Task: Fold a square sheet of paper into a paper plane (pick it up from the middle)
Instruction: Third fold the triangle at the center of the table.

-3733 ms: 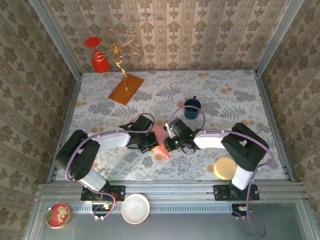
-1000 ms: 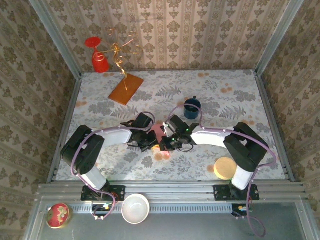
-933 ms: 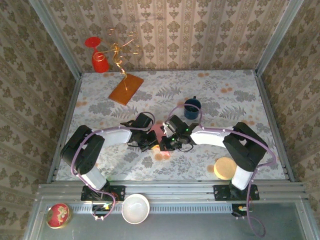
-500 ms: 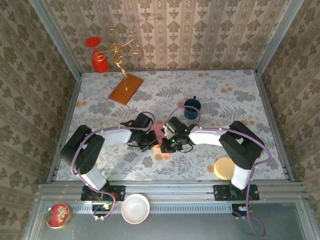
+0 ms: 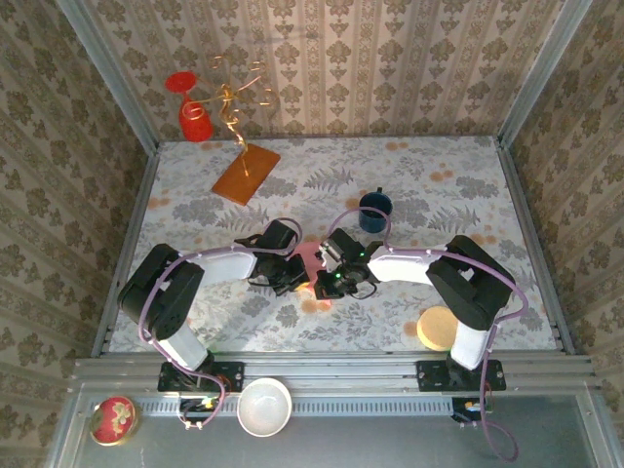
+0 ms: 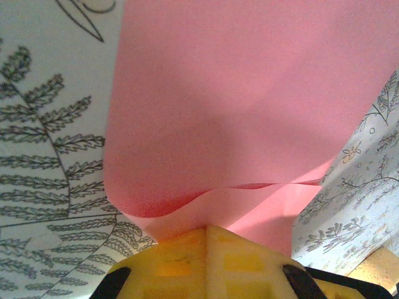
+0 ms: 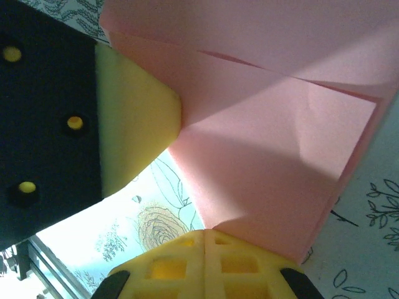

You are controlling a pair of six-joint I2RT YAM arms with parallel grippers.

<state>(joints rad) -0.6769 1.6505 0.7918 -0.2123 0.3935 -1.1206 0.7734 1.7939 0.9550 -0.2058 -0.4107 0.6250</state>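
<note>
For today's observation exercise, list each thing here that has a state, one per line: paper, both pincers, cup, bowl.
sheet of paper: partly folded, held by both pincers.
left pincer: shut on the sheet of paper.
right pincer: shut on the sheet of paper.
cup: upright, mouth up.
bowl: upright, looks empty.

Damask-papered walls (image 5: 390, 58), floral tabletop (image 5: 439, 185)

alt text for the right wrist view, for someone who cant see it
A folded, creased pink sheet of paper fills the upper right, its lower edge pinched between the closed yellow fingers of the right gripper at the bottom. A yellow finger of the left gripper touches the paper's left edge, above a floral tablecloth.
</note>
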